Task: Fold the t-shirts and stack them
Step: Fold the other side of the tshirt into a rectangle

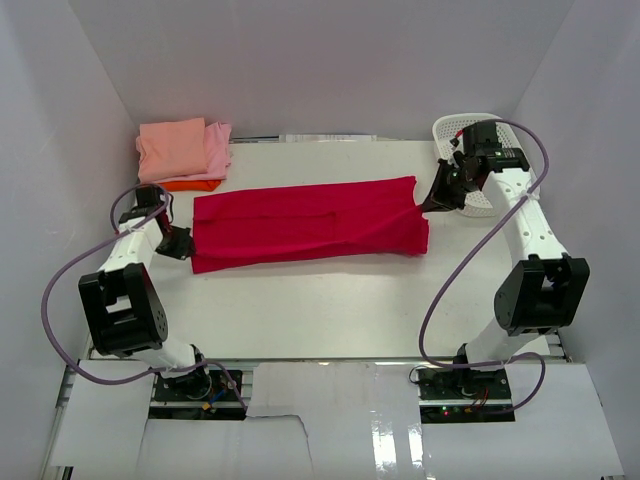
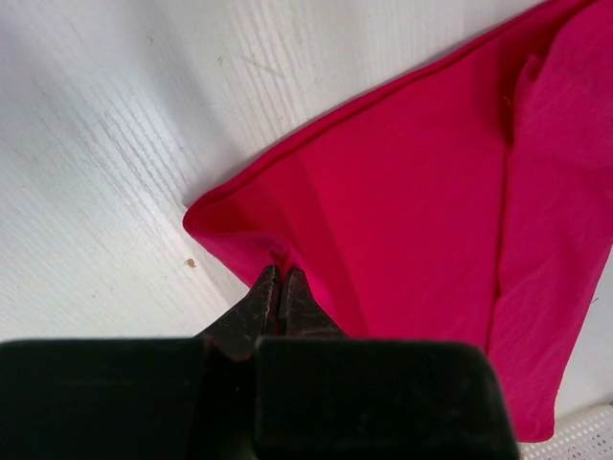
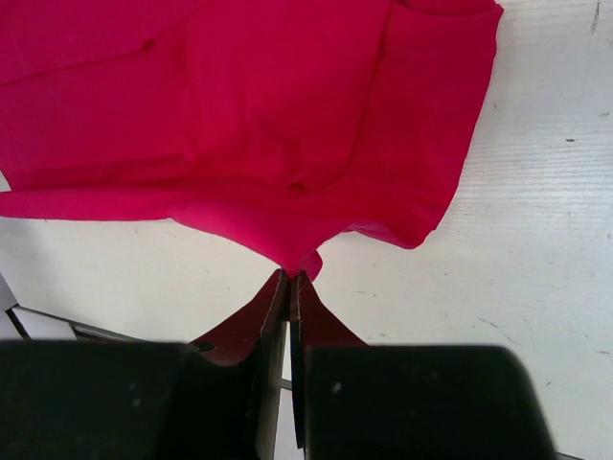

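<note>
Top external view: the crimson t-shirt (image 1: 310,225) is stretched flat, its long axis running between the two hands. One end is pinched by the closed left gripper (image 1: 185,243), the other by the closed right gripper (image 1: 428,203); folded shirts (image 1: 180,145) are piled beyond the left one.

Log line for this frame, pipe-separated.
left gripper: jaws shut on red shirt, left end | right gripper: jaws shut on right end | shirt lies as long strip on table

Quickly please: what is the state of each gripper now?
Left gripper: closed on the red t-shirt, at its edge.
Right gripper: closed on its other end.
</note>
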Available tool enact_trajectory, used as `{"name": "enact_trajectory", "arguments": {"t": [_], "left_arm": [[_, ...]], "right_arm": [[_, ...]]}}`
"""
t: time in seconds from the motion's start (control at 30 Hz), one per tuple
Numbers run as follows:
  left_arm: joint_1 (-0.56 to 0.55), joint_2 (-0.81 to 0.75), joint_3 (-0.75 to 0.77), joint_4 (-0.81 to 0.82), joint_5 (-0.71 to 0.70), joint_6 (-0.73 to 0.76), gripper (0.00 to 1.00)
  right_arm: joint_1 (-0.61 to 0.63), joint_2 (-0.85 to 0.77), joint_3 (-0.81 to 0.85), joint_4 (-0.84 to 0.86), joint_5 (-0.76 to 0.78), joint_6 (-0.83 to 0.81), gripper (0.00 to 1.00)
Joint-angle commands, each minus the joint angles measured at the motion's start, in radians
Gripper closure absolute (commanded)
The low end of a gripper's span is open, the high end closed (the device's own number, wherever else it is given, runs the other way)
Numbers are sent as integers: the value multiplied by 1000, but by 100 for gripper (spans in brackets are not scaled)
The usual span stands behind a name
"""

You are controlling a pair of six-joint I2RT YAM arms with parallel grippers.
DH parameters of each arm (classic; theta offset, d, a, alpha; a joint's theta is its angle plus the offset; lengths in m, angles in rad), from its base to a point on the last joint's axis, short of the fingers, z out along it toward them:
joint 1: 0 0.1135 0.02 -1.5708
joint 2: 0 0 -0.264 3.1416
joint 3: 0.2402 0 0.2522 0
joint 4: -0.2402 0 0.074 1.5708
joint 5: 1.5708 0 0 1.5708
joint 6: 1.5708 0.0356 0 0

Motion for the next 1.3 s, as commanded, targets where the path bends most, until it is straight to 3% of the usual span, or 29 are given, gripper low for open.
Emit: {"name": "enact_trajectory", "arguments": {"t": [0.0, 0.67, 1.27], "left_arm": [[4, 2, 60, 7, -18, 8, 100], [-42, 105, 253, -16, -53, 75, 100], [-42, 187, 316, -22, -78, 95, 100]], "right_arm": [[-9, 9, 54, 27, 8, -14, 92], [-11, 122, 186, 43, -10, -6, 92], [-11, 242, 246, 81, -1, -17, 92]]}}
